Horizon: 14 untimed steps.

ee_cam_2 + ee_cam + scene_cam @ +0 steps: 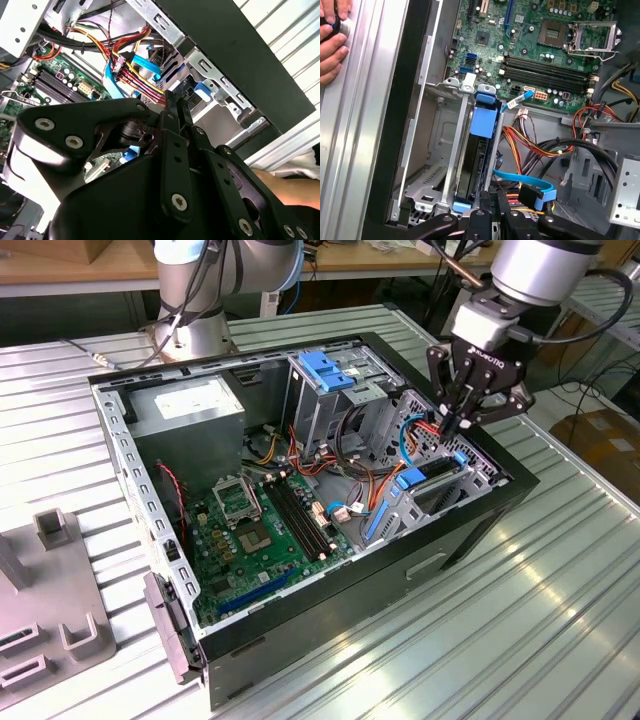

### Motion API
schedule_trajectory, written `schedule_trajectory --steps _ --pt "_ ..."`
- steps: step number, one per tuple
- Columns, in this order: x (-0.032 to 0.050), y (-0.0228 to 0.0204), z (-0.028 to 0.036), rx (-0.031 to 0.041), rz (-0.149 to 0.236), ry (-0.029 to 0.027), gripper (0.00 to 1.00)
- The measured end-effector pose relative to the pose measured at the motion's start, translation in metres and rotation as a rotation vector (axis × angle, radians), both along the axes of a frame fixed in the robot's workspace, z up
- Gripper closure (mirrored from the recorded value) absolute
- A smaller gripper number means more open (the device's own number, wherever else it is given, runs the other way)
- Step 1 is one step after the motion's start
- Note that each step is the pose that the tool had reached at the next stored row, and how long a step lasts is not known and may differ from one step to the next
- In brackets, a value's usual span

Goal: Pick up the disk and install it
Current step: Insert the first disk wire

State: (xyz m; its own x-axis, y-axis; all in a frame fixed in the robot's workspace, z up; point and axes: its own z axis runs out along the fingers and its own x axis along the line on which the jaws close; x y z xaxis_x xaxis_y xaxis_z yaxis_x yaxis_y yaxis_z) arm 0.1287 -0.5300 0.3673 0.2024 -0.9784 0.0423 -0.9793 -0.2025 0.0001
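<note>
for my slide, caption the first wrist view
Tool over the disk seated in the case's drive bay.

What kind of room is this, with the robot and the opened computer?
Probably a robotics lab or workshop. A robot arm's gripper reaches into an open computer case on a ribbed metal table, with workbenches behind.

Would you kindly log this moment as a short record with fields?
setting: open computer case on a slatted metal table
disk: on edge in the drive bay, blue rails showing
gripper: at the disk's end, above the bay
fingers: appear closed together
cables: blue, red and yellow leads beside the bay
person: a hand on the table's edge
</note>
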Motion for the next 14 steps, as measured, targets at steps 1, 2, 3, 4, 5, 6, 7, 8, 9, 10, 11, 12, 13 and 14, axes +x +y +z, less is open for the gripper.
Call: schedule_trajectory --steps 1,2,3,4,5,6,7,8,9,10,11,12,13,14 --pt "-0.0001 0.0000 -0.0001 0.0000 -0.019 0.0000 0.84" --pt "-0.0001 0.0001 -0.0002 0.0000 -0.033 0.0000 0.84" --pt "-0.0001 0.0001 -0.0002 -0.0001 -0.045 0.0000 0.84" --pt "-0.0001 0.0001 -0.0003 -0.0002 -0.061 0.0000 0.84" --pt "-0.0001 0.0001 -0.0004 -0.0002 -0.074 0.0000 0.84" --pt "-0.0001 0.0001 -0.0006 -0.0001 -0.095 0.0000 0.84" --pt "-0.0001 0.0001 -0.0007 -0.0001 -0.108 0.0000 0.84" --pt "-0.0001 0.0001 -0.0007 -0.0001 -0.118 -0.0001 0.84" --pt "-0.0001 0.0001 -0.0007 -0.0001 -0.123 0.0000 0.84" --pt "-0.0001 0.0001 -0.0007 -0.0001 -0.124 0.0000 0.84" --pt "-0.0001 0.0001 -0.0007 0.0000 -0.124 0.0000 0.84" --pt "-0.0001 0.0001 -0.0007 0.0000 -0.124 0.0000 0.84" --pt "-0.0001 0.0001 -0.0007 0.0000 -0.124 0.0000 0.84" --pt "-0.0001 0.0001 -0.0007 0.0000 -0.124 0.0000 0.84"
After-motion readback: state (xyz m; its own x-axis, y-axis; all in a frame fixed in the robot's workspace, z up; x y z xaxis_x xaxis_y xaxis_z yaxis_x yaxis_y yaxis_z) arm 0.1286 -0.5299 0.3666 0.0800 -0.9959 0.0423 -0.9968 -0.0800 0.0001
